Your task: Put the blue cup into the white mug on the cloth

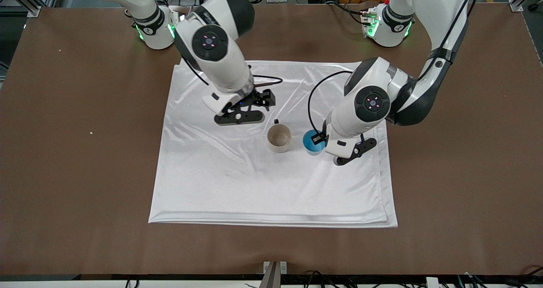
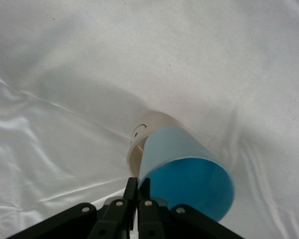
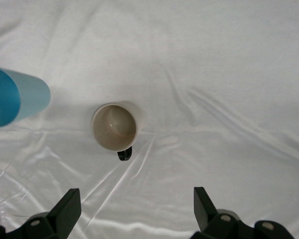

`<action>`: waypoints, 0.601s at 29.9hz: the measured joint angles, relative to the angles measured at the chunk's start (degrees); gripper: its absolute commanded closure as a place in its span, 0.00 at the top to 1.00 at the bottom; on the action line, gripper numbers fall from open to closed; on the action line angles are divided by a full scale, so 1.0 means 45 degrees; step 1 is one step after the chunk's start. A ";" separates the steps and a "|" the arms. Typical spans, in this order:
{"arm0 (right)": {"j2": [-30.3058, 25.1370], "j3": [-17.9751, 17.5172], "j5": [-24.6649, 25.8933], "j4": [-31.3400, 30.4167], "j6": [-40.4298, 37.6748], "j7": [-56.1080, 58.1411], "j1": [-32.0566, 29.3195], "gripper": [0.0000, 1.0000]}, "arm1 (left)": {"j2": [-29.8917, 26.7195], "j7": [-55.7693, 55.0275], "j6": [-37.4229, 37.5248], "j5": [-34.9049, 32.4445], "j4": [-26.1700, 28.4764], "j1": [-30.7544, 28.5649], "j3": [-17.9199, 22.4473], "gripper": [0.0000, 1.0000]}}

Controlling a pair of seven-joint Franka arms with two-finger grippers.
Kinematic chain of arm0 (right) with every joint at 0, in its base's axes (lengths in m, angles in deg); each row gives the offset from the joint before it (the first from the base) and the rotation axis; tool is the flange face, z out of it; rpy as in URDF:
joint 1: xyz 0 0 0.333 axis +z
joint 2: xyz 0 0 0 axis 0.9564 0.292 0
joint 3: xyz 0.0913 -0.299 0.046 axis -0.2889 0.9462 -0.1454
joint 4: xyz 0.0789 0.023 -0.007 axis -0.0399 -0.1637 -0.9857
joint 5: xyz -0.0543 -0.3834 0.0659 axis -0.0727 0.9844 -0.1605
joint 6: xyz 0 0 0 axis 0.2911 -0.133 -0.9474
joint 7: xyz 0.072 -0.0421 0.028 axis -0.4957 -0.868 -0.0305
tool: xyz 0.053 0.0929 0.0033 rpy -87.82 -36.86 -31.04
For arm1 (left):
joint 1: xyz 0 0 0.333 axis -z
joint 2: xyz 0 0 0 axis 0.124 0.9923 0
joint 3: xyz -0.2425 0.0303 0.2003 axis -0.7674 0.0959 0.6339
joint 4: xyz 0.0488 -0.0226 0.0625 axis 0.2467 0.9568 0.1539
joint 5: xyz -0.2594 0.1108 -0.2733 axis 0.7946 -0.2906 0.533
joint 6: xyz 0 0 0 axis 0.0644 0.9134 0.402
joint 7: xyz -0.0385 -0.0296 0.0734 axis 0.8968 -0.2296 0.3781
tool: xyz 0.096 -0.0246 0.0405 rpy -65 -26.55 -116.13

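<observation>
Blue cup (image 2: 187,172) in left gripper (image 2: 134,196), above cloth (image 1: 271,186); white mug (image 1: 279,138) empty.

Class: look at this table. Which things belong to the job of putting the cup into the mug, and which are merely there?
Belongs to the job:
- blue cup, held by the shut left gripper over the cloth
- white mug, upright and empty on the cloth

Merely there:
- right gripper, open, waiting over the cloth
- brown table
</observation>
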 measured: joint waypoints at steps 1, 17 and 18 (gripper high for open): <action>-0.0104 0.0006 0.0076 0.0001 -0.0103 0.0165 -0.0191 1.00 | 0.0039 -0.0041 -0.0051 0.0000 -0.0005 0.0073 0.0005 0.00; -0.0608 0.0021 0.0160 -0.0022 -0.0795 0.3017 -0.3690 1.00 | 0.0689 -0.0162 -0.0504 0.0001 -0.0024 0.0445 0.0028 0.00; -0.0608 0.0022 0.0162 -0.0022 -0.0795 0.3164 -0.3863 1.00 | 0.0724 -0.0162 -0.0507 0.0001 -0.0025 0.0444 0.0030 0.00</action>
